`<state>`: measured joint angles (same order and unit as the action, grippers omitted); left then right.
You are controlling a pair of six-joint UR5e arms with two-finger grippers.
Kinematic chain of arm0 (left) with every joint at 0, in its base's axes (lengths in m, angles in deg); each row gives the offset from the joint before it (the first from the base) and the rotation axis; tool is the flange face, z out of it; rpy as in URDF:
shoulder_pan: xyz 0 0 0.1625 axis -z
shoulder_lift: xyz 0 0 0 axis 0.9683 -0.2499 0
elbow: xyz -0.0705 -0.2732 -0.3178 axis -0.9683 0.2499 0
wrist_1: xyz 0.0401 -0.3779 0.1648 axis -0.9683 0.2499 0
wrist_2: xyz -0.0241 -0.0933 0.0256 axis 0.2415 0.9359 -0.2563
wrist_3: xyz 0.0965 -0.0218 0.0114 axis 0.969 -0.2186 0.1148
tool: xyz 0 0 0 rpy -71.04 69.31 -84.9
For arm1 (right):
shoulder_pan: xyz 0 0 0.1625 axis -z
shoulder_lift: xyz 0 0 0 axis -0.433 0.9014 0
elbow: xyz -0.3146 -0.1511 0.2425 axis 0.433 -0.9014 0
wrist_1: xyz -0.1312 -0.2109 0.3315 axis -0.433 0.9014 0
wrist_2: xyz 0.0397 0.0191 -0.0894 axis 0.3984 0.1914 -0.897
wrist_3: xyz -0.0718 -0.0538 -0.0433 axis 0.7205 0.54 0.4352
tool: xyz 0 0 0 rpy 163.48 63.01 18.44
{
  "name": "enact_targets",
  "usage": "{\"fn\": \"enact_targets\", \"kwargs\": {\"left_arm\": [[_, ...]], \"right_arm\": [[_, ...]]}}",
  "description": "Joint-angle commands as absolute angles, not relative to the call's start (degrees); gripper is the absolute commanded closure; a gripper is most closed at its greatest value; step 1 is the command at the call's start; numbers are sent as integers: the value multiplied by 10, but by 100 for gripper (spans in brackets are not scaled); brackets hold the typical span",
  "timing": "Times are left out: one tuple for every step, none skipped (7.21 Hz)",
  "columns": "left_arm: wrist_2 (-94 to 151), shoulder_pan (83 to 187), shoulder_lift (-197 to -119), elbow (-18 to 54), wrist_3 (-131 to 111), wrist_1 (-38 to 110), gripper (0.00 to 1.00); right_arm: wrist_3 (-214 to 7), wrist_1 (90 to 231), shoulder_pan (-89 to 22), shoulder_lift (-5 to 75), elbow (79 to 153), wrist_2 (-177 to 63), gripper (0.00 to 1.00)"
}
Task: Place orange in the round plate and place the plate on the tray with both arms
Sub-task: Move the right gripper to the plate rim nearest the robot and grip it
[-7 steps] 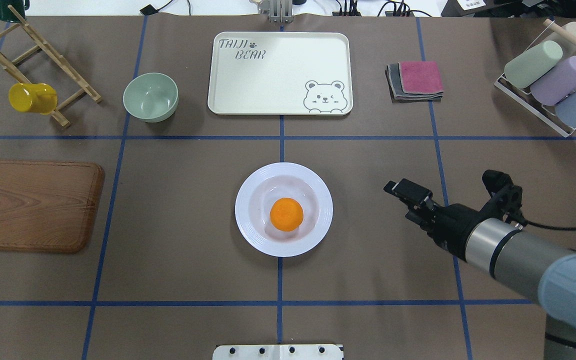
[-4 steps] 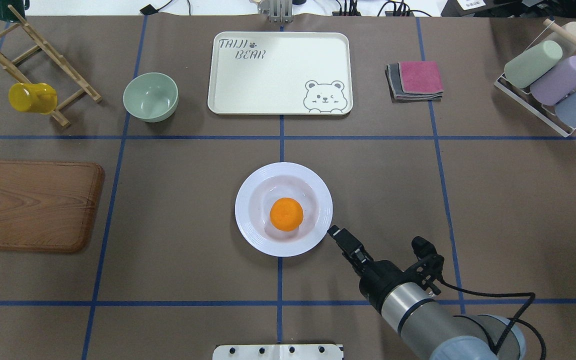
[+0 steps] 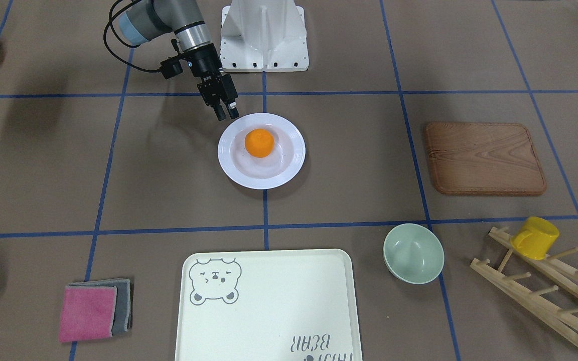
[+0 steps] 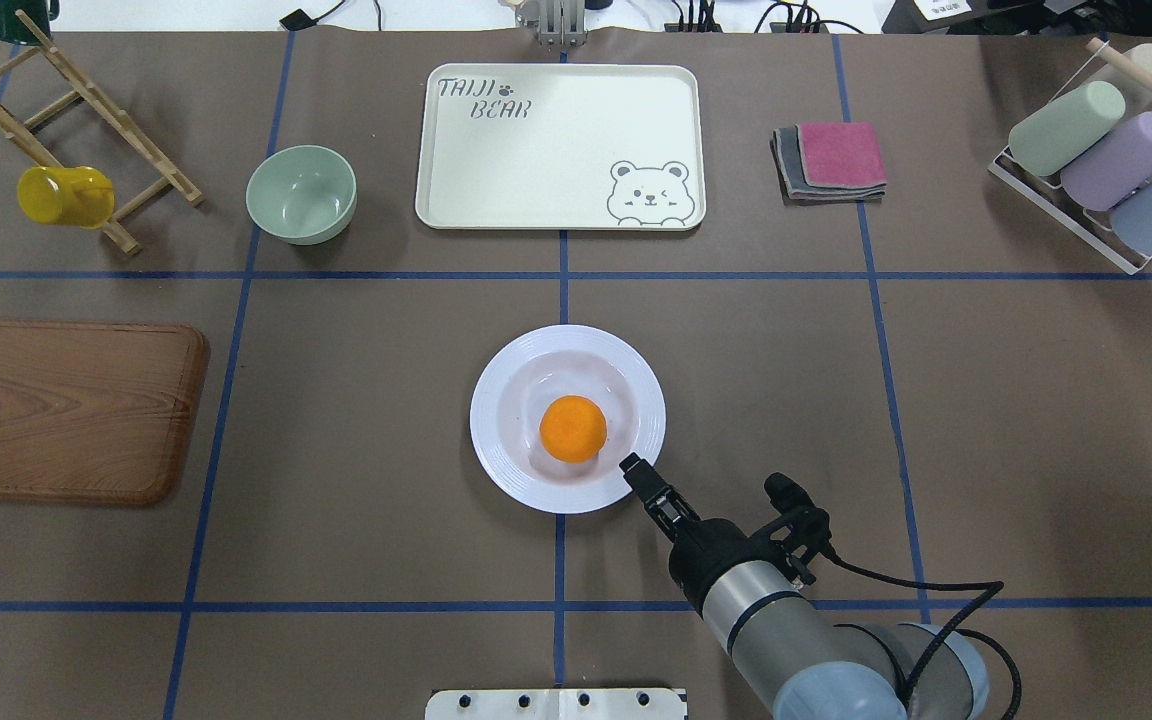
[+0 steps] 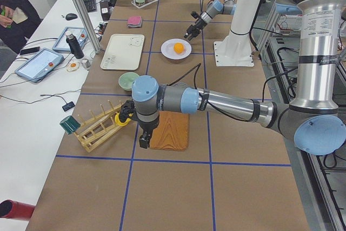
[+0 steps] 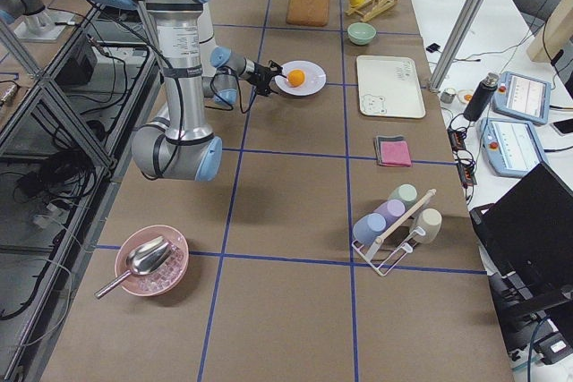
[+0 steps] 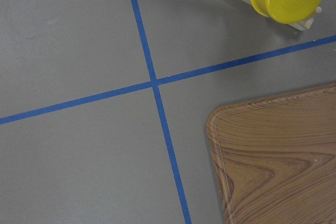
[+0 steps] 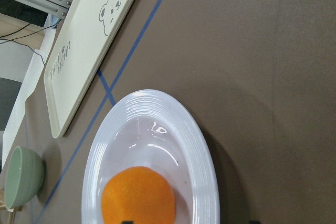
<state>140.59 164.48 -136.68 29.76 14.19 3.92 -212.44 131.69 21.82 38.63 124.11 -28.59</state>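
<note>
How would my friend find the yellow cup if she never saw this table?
Go to the far left corner of the table in the overhead view, where a slanted wooden rack stands beyond the wooden board. The yellow cup sits on that rack. It is the only bright yellow thing; the bowl nearby is pale green.

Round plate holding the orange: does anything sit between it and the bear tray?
Nothing visible does. Only bare table lies between the round plate and the tray; the pale-green bowl stands beside the tray, off that path.
</note>
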Motion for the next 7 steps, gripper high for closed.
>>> {"fn": "enact_targets", "kwargs": {"left_arm": [[1406, 1645, -1366, 298, 142, 39, 1], [1406, 1645, -1366, 297, 142, 39, 1], [1406, 1645, -1366, 297, 142, 39, 1], [1406, 1645, -1366, 297, 142, 39, 1], [1406, 1645, -1366, 297, 142, 39, 1], [1406, 1645, -1366, 298, 142, 39, 1], [1406, 1645, -1366, 298, 142, 39, 1]], "right_arm": [[-2130, 1320, 188, 353, 1207, -262, 37], [-2153, 1320, 189, 353, 1203, -261, 51], [-2154, 1320, 189, 350, 1199, -261, 51], [-2154, 1320, 189, 348, 1196, -261, 53], [-2155, 1318, 189, 347, 1192, -263, 77], [-2154, 1318, 189, 348, 1191, -267, 100], [-2154, 1317, 187, 348, 1192, -267, 100]]}}
